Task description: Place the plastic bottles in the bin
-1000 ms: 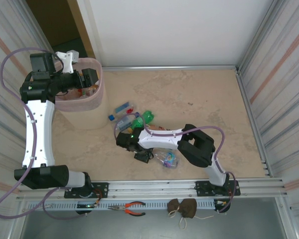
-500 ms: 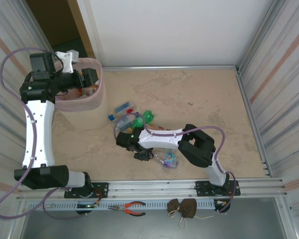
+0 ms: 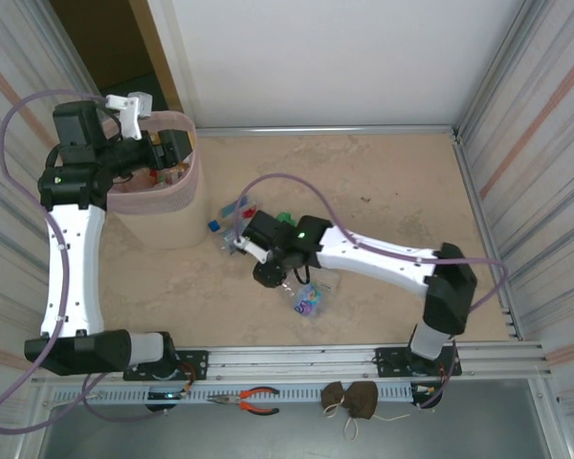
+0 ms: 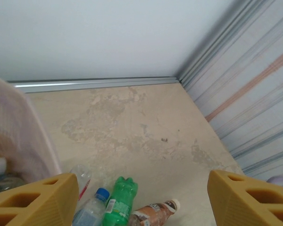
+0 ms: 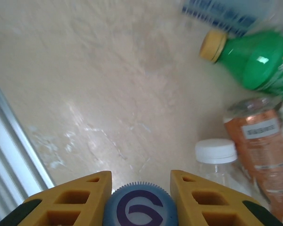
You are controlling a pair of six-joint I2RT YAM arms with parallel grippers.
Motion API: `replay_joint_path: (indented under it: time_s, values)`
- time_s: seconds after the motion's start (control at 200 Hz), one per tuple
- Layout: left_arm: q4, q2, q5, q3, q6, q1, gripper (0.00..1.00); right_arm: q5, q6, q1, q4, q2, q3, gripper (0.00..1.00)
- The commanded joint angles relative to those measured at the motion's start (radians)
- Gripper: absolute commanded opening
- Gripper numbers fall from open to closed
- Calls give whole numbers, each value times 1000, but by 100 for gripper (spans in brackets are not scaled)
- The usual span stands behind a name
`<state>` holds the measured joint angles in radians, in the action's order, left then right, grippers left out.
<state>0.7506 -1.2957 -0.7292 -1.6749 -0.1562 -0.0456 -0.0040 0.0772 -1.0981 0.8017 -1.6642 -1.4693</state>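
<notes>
Plastic bottles (image 3: 235,207) are lying heaped mid-frame, and the right gripper (image 5: 140,188) is pinching one blue-capped bottle (image 3: 307,301) just below them. Left gripper (image 4: 141,193) is hovering open-jawed at the bin (image 3: 158,196), upper left. Pickup step, probably; next it's needing a carry over that rim.

Pale pink bin (image 3: 172,199) upright, far left of counter (image 3: 392,191), green bottle (image 5: 262,56), orange-brown bottle (image 5: 259,141), white-capped bottle (image 5: 216,157) lying clustered, blue-capped bottle (image 5: 137,209) clamped by its cap in jaws of right gripper (image 5: 139,187).

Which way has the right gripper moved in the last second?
Up. The right gripper, clamping a bottle, has shifted away from the near rail toward the back wall.
</notes>
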Motion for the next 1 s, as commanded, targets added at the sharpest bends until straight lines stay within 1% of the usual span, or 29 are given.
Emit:
replay_joint_path:
  time_s: [0.0, 0.08, 0.245, 0.371, 0.496, 0.591, 0.686, 0.802, 0.877, 0.892, 0.932, 0.997]
  values:
    - [-86, 39, -59, 25, 0, 23, 72, -87, 49, 46, -89, 97, 25, 31]
    - [-120, 50, -77, 43, -1, 39, 73, -120, 70, 90, -150, 173, 53, 30]
    - [-174, 60, -107, 77, 11, 88, 72, -191, 141, 207, -342, 347, 153, 29]
    - [-222, 65, -144, 106, 26, 147, 73, -234, 204, 301, -507, 470, 232, 29]
    - [-313, 77, -176, 162, 24, 230, 74, -268, 243, 376, -622, 558, 275, 29]
    - [-351, 78, -189, 196, 50, 311, 76, -285, 253, 412, -674, 600, 283, 29]
    - [-355, 78, -208, 224, 112, 394, 82, -308, 254, 435, -715, 633, 284, 28]
    - [-362, 79, -238, 260, 188, 472, 89, -348, 254, 452, -750, 666, 280, 29]
    - [-361, 87, -231, 281, 254, 523, 94, -370, 254, 460, -764, 669, 276, 29]
    - [-361, 87, -227, 285, 265, 535, 95, -375, 254, 460, -768, 697, 275, 29]
    - [-364, 90, -211, 292, 285, 557, 98, -390, 253, 461, -776, 707, 273, 29]
    - [-369, 86, -203, 297, 319, 591, 99, -410, 251, 462, -783, 717, 267, 29]
